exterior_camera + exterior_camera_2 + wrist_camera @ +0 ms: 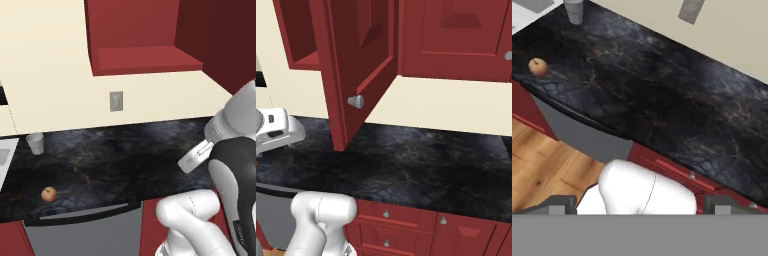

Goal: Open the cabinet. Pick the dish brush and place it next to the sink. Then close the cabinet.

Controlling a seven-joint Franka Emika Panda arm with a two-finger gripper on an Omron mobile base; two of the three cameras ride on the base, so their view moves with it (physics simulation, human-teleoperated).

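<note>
Along the left base view, the dark marble counter (115, 160) is running from left to right beneath the cream wall. The cabinet (145, 45) is hanging above it on the far side, showing its open red interior and shelf. A grey outlet (116, 101) is sitting on the wall just under it. At the far left the pale edge of the sink (6, 155) is showing, with a small white cup (35, 143) standing just beside it and an apple (48, 194) lying near the front edge of the counter. The white arm (235, 165) is rising at the right.

Over in the right base view, the cabinet door (358, 65) is standing swung wide open, its round grey knob (355, 101) facing the camera. A shut neighbouring wall cabinet (456, 37) is hanging to the right.

Down in the hand view, the gripper (639, 206) is holding its two finger tips far apart with nothing between them, looking down on the counter, cup and apple. I cannot tell where the dish brush is.
</note>
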